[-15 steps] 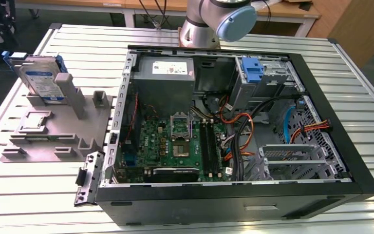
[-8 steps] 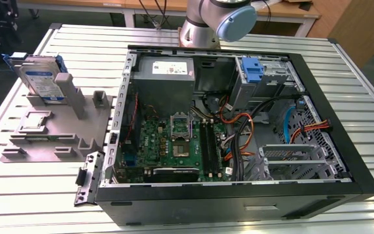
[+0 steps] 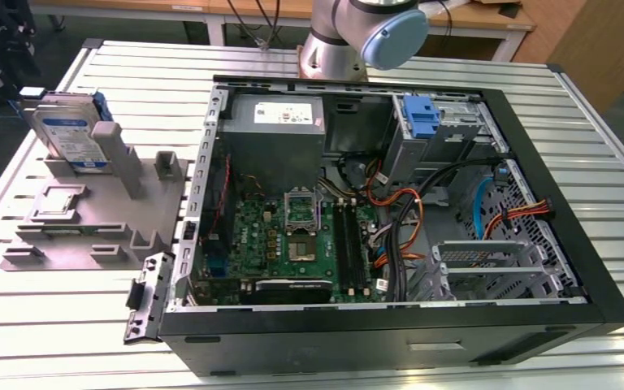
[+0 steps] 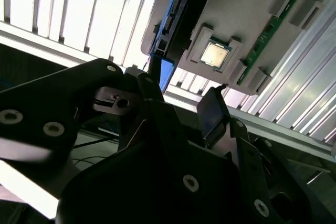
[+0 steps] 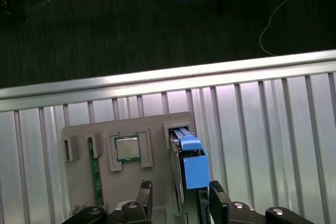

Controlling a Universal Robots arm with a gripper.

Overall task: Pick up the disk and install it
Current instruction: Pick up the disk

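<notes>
1. The gripper hangs over the grey stand. Its two dark fingers are about half open and nothing is caught between them.
2. In the first wrist view, the top edge of the disk runs along the gap between the fingers. I cannot tell from here whether either finger touches it.
3. In the exterior view the disk is at about ten o'clock from the open computer case. It stands upright on edge in the stand's far slot, with its white and blue label facing out and its blue carrier frame around the edges.
4. From above, a square processor chip lies flat in a recess of the stand just beside the disk. A green memory stick sits in a narrow groove on the chip's other side.
5. The stand rests on a slatted metal table, just beside the case at its nine o'clock side.
6. The case lies open with its motherboard showing. A bare blue bracket sits in the bay at about one o'clock inside it.
7. The robot arm rises from the table at the case's twelve o'clock edge.
</notes>
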